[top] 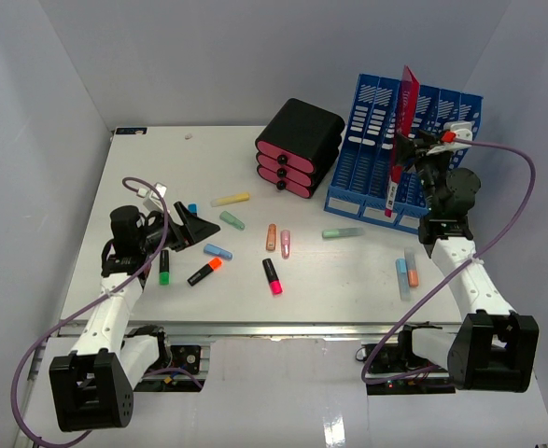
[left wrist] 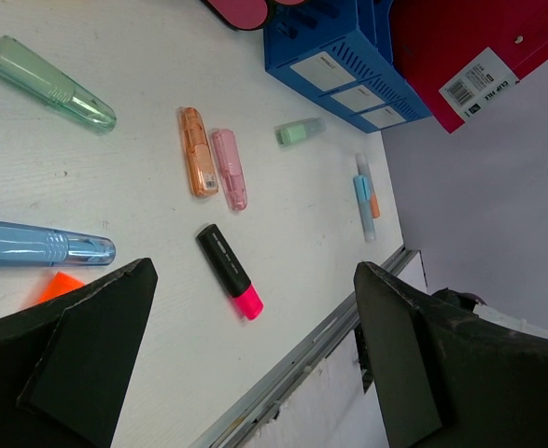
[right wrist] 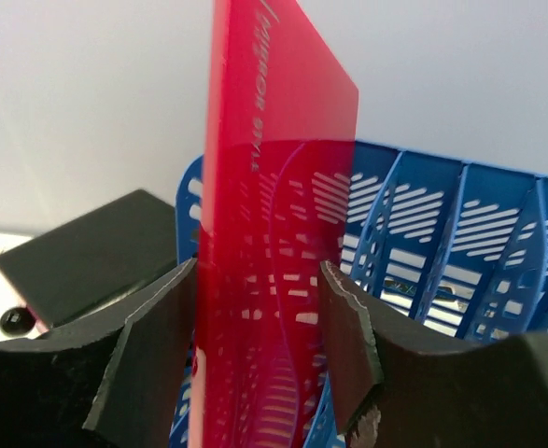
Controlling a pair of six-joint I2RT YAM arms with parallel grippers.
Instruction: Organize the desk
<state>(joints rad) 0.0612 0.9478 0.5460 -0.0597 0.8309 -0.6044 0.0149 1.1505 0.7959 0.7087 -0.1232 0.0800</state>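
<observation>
Bright, even, diffuse light fills all views. Shadows on the white table are short and faint, without glare. The left end effector reads dark and soft-edged; the translucent red folder glows, its near edge blurred.

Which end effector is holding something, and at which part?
Neither: the right end effector's open fingers straddle the red folder near mid-height; the left end effector holds nothing.

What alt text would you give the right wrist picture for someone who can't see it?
The right gripper has a translucent red folder upright between its two open black fingers. Behind it stands a blue slotted file rack, with a black drawer unit at the left and a pale wall beyond.
</observation>
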